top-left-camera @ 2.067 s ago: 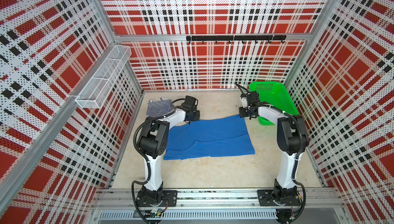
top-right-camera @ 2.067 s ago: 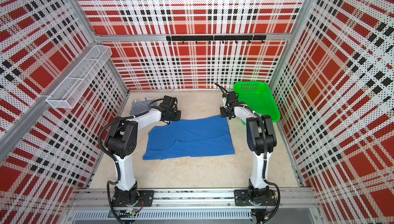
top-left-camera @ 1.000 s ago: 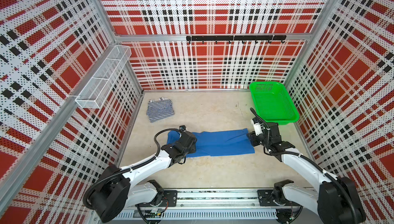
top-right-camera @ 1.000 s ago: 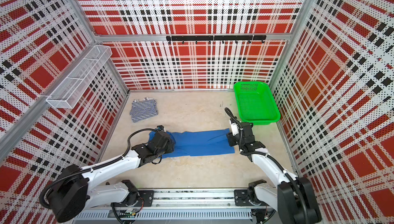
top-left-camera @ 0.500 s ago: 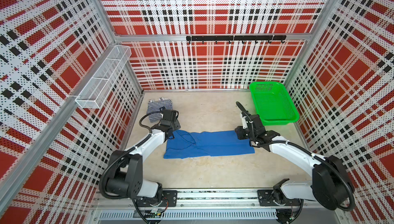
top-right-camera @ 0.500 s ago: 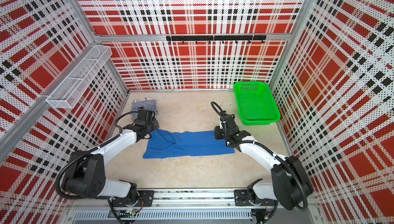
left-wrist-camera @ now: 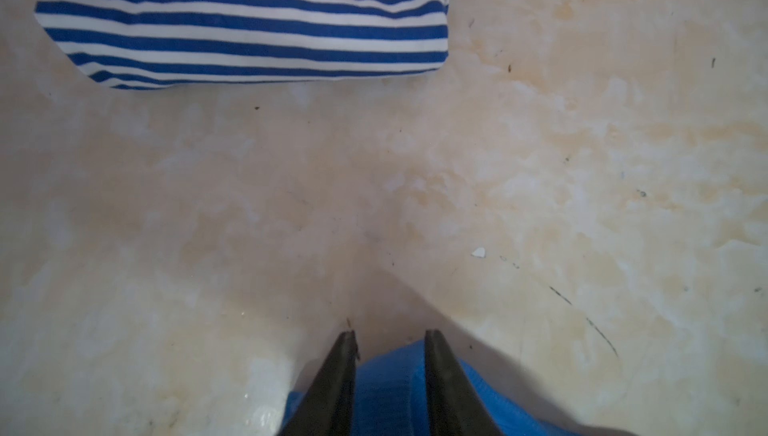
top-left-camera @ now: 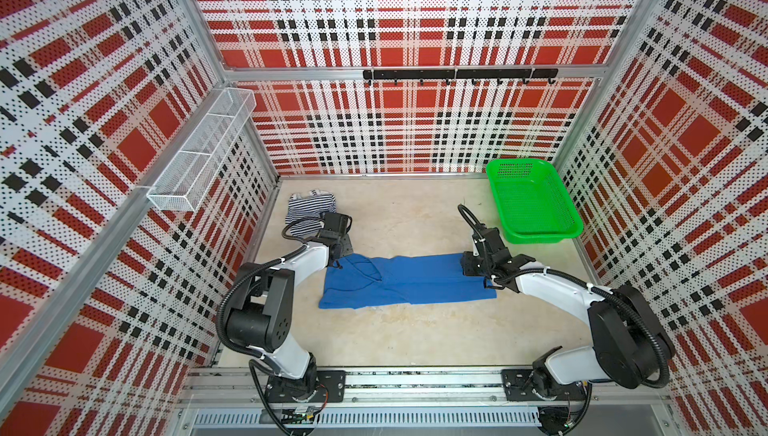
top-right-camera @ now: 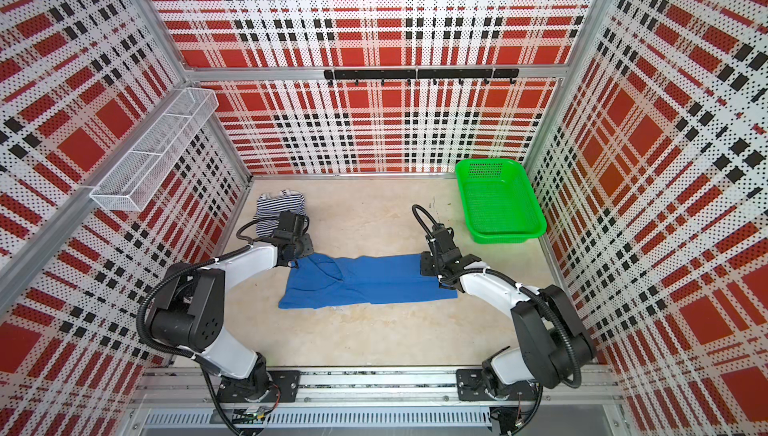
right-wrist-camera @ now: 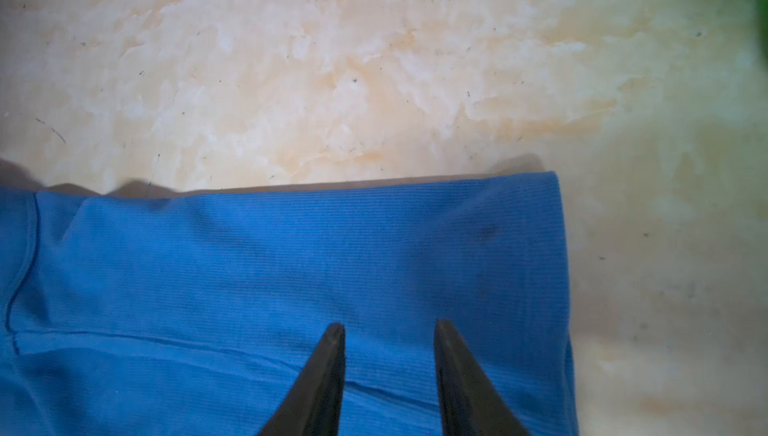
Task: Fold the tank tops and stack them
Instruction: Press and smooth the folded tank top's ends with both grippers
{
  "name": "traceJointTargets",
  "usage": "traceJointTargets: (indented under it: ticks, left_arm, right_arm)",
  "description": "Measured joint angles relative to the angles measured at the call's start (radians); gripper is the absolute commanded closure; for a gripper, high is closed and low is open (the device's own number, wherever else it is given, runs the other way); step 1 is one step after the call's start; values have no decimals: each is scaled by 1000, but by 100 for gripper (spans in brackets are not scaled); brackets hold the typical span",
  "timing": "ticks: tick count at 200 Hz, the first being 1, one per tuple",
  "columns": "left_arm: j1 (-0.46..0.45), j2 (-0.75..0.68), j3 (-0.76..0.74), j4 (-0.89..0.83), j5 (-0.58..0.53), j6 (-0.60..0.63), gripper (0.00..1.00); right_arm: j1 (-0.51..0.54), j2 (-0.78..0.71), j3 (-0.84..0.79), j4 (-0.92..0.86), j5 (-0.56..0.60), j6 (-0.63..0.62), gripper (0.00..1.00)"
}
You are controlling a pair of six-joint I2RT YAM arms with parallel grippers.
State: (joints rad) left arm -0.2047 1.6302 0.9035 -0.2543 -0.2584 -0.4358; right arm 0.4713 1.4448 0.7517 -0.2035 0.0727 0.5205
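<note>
- Tank tops are laid apart on the surface (top-left-camera: 415,342): the striped tank top (top-left-camera: 309,211) is folded by the far left corner, the blue tank top (top-left-camera: 409,280) spread across the middle.
- The left gripper (left-wrist-camera: 390,332) is set at the blue tank top's far left corner, fingers (left-wrist-camera: 338,376) narrowly parted with blue cloth between; a grip cannot be told.
- The right gripper (right-wrist-camera: 388,324) is held over its right end, fingers apart, nothing clamped.

Red, black and white plaid perforated panels (top-left-camera: 415,18) enclose a mottled beige floor (top-left-camera: 395,338). Below the right end of a black hook rail (top-left-camera: 457,74) sits a green basket (top-left-camera: 540,238); left of the rail hangs a white wire shelf (top-left-camera: 195,164).
</note>
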Motion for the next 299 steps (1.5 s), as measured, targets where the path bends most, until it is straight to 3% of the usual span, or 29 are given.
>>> traceJointTargets:
  ticks: [27, 64, 122, 141, 163, 177, 198, 214, 246, 280, 299]
  left_arm:
    - [0, 0, -11, 0, -3, -2, 100]
    - [0, -45, -81, -5, -13, -8, 100]
    - [22, -310, -341, 46, -61, -101, 100]
    - [60, -325, -404, 73, -37, -140, 93]
    - [97, -366, -454, 89, -7, -172, 75]
    - [105, -425, -459, 90, -2, -187, 64]
    - [105, -494, -414, 82, 1, -185, 56]
    - [94, -467, -323, 64, 0, -162, 52]
    - [42, -308, -161, 24, 2, -99, 51]
    - [13, -138, -87, -37, 20, -36, 51]
    - [11, -61, -60, -68, 22, -13, 58]
  right_arm:
    - [-4, 35, 0, 31, -2, 7, 60]
    - [-5, 79, -20, 72, 1, 55, 63]
    - [-10, 81, -132, 173, 37, 171, 66]
    - [-14, 80, -149, 214, 41, 201, 66]
    - [-18, 69, -161, 228, 40, 215, 66]
    - [-23, 52, -165, 214, 40, 216, 65]
    - [-29, 21, -164, 182, 32, 212, 63]
    - [-29, 3, -162, 160, 20, 207, 59]
    - [-29, -25, -158, 122, 5, 196, 41]
    - [-29, -31, -151, 97, 3, 186, 38]
    - [-29, -26, -142, 93, 3, 185, 38]
